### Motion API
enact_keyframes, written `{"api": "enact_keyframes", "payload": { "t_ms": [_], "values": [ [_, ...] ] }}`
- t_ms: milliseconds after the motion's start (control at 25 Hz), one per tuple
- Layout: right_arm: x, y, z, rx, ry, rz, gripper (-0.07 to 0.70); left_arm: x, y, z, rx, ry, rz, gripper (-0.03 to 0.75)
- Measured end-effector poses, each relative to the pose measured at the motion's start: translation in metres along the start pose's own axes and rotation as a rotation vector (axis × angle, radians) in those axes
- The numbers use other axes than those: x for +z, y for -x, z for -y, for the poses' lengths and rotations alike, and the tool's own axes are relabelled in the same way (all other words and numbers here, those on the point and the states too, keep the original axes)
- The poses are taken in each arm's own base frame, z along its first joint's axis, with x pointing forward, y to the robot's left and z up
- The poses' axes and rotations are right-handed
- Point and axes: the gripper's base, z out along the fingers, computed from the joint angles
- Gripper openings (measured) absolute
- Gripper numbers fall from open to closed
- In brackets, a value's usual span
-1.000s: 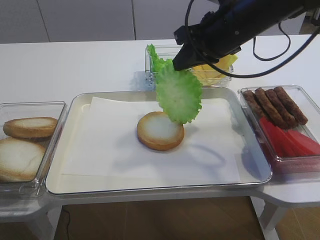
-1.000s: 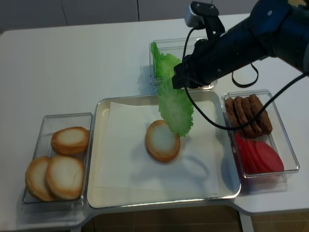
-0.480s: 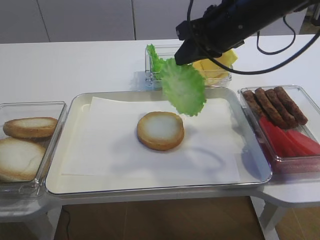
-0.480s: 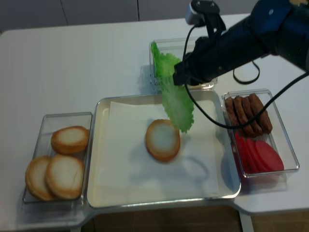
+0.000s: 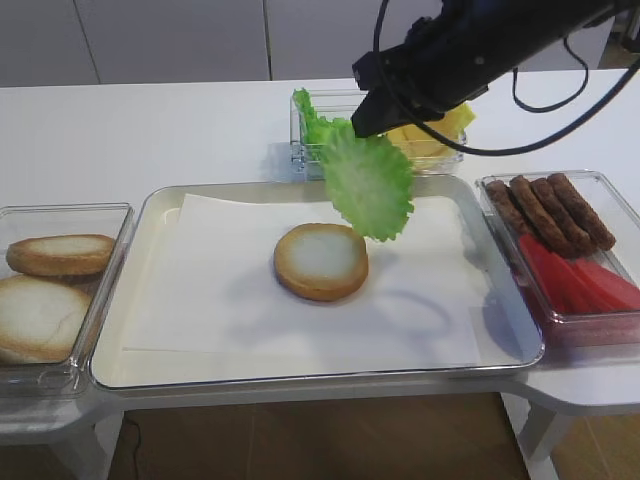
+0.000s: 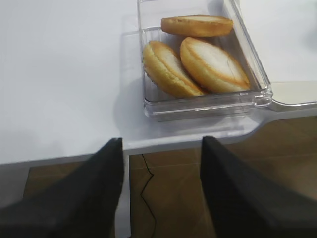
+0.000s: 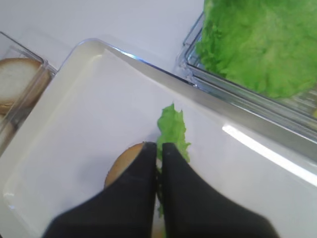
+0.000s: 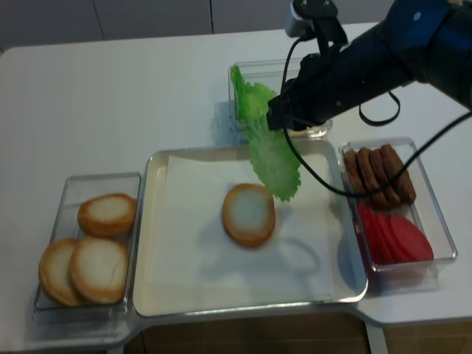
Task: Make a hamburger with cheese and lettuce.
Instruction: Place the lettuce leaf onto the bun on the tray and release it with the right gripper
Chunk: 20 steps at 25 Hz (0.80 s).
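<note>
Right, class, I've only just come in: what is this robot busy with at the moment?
It is building a burger. The right gripper is shut on a lettuce leaf and holds it in the air above the tray, just beyond the bun half that lies on the paper. No cheese is on the bun yet; it sits in its box behind. The left gripper hangs open by the box of spare buns.
</note>
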Motion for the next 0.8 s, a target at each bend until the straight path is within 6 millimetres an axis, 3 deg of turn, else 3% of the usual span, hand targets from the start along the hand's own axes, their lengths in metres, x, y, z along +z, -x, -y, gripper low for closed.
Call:
{"api": "enact_keyframes", "payload": {
  "t_ms": [800],
  "values": [
    [0.0033, -0.0004, 0.0025, -0.018, -0.005, -0.004, 0.035, 0.0, 0.0, 0.0, 0.0, 0.0, 0.0, 0.373]
  ]
}}
